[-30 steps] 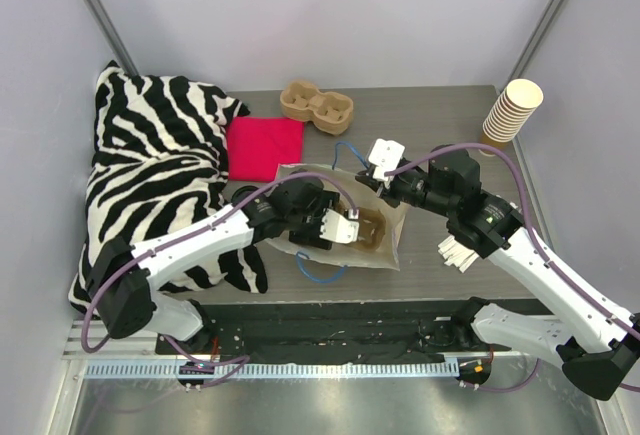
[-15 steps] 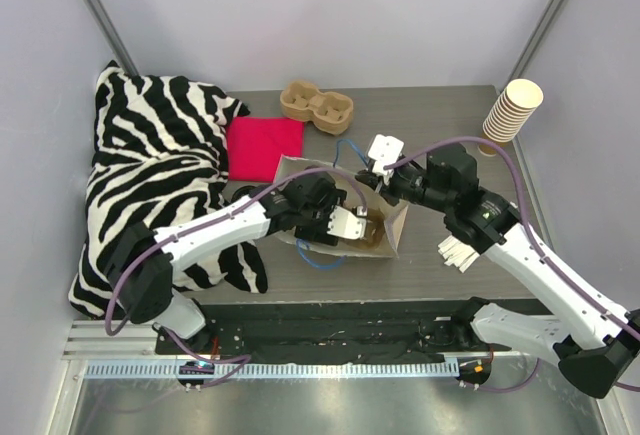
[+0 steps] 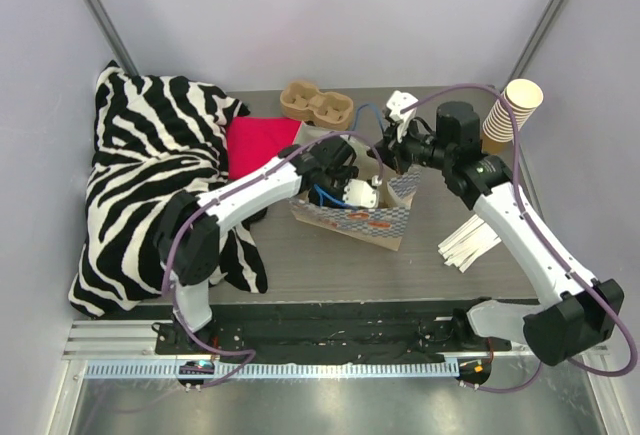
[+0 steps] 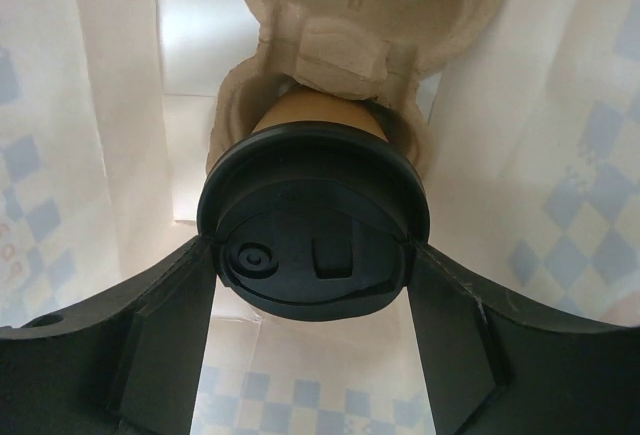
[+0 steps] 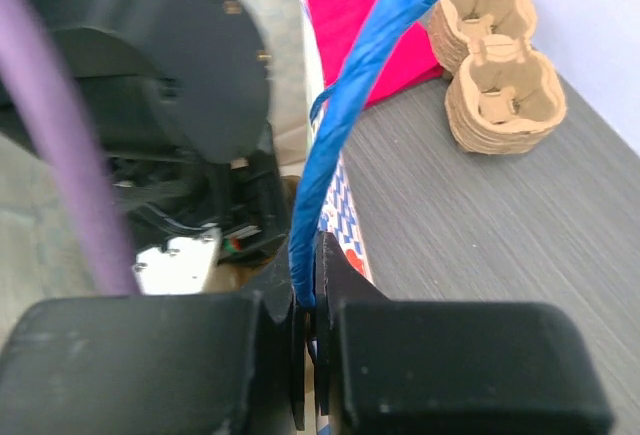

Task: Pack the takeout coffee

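Left pincer (image 4: 308,250) is down inside the paper bag (image 3: 352,221), clamped on the takeout coffee (image 4: 312,205). Both fingers (image 4: 150,345) sit against the black lid's rim, at 9 and 3 o'clock in the wrist view. Jaws stand wide because the lid is wide.

The cup is seated in a pulp carrier (image 4: 300,45) at the bottom of the bag, with its tan wall showing just past the lid. The carrier's second pocket lies beyond it, at 12 o'clock.

Right pincer (image 5: 312,315) is closed tight on the bag's blue handle (image 5: 345,105); the cord runs up out of the jaws. It holds the bag's far rim, at about 1 o'clock from the bag's middle. The bag stands upright on the desk (image 3: 330,265), mouth up.

Around the bag, seen from overhead:
- spare carrier stack (image 3: 317,103) at 11 o'clock
- red cloth (image 3: 262,145) at 10 o'clock
- zebra fabric (image 3: 150,165) at 9 o'clock
- stack of lidless cups (image 3: 512,110) at 2 o'clock
- bundle of white sticks (image 3: 468,245) at 4 o'clock, under the right forearm
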`<state>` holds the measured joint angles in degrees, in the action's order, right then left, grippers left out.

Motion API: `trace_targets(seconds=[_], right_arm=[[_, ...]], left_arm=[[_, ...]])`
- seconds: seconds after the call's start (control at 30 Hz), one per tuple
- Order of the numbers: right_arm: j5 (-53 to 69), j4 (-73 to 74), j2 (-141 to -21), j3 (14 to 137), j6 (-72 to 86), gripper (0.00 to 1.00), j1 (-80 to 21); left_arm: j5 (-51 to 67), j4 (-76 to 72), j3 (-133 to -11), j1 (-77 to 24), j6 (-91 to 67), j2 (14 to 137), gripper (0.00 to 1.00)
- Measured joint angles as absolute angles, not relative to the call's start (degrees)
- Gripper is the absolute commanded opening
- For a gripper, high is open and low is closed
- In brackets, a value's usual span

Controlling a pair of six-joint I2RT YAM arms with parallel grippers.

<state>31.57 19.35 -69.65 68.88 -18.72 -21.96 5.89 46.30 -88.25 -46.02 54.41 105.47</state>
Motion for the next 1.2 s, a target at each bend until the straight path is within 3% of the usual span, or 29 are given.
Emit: trace_targets(seconds=[0.2, 0.43, 0.67, 0.83, 0.97, 1.1, 1.13, 1.2], right_arm=[[35.8, 19.8, -72.8, 70.4, -18.0, 0.01, -19.4], [37.9, 20.1, -73.7, 70.7, -17.8, 0.01, -17.9], [39.0, 21.0, -74.3, 71.1, -18.4, 0.01, -16.8], [39.2, 21.4, -74.9, 71.6, -19.4, 0.01, -16.6], [39.4, 21.5, -74.9, 71.6, -19.8, 0.01, -16.5], [39.4, 21.5, -74.9, 71.6, -20.7, 0.01, -16.4], [39.4, 21.5, -74.9, 71.6, -20.9, 0.01, -16.4], [39.3, 21.5, -75.0, 71.6, -21.1, 0.01, -16.4]], left_arm=[[7.9, 54.3, -99.2, -44.4, 54.0, 112.6, 0.01], [8.0, 55.9, -100.9, -44.2, 54.0, 114.0, 0.05], [7.7, 55.4, -100.9, -44.2, 52.2, 113.8, 0.44], [7.6, 55.0, -100.8, -44.1, 50.9, 113.5, 0.59], [7.6, 55.0, -101.0, -44.1, 49.8, 113.5, 0.76], [7.6, 55.4, -101.5, -43.9, 49.2, 113.5, 0.84], [7.6, 55.7, -101.8, -43.8, 49.0, 113.5, 0.92], [7.5, 56.2, -102.4, -43.7, 48.6, 113.5, 0.94]])
